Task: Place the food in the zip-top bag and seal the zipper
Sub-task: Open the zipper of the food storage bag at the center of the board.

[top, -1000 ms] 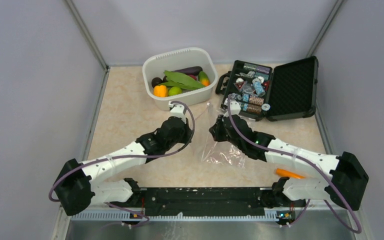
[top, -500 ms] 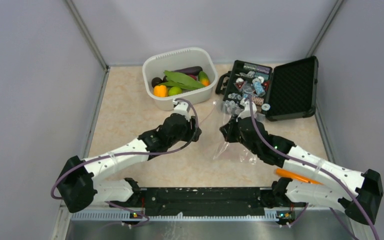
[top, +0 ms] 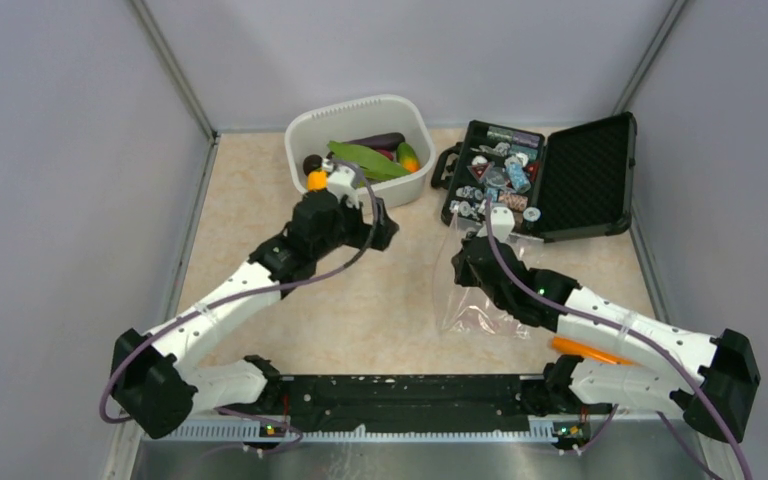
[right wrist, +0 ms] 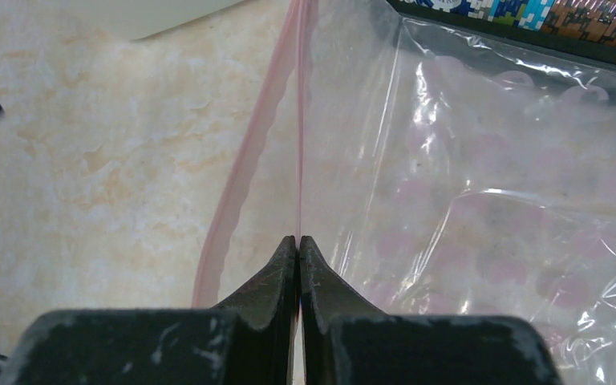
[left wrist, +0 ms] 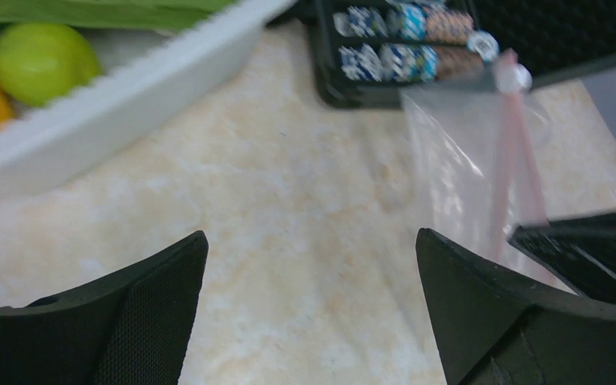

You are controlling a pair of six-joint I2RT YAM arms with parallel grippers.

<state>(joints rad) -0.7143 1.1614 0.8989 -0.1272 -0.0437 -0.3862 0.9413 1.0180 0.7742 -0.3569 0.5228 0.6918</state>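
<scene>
The clear zip-top bag [top: 472,300] hangs from my right gripper [top: 467,262], which is shut on its mouth edge. In the right wrist view the fingers [right wrist: 298,241] pinch one side of the pink zipper [right wrist: 299,120], and the other side bows away to the left, so the bag [right wrist: 481,200] stands slightly open. My left gripper [top: 372,222] is open beside the white tub, its jaws [left wrist: 311,235] wide apart over bare table with nothing between them. The food lies in the tub: a green leafy piece [top: 365,158], an eggplant [top: 378,141] and a lime [left wrist: 44,60].
The white tub [top: 400,115] stands at the back centre. To its right an open black case [top: 580,175] holds chips and small bits. An orange elongated object [top: 585,348] lies by the right arm's base. Grey walls close in both sides.
My left gripper has opened and swung away from the bag, up toward the tub. My right gripper has shifted right with the bag still pinched, and the bag now hangs more upright.
</scene>
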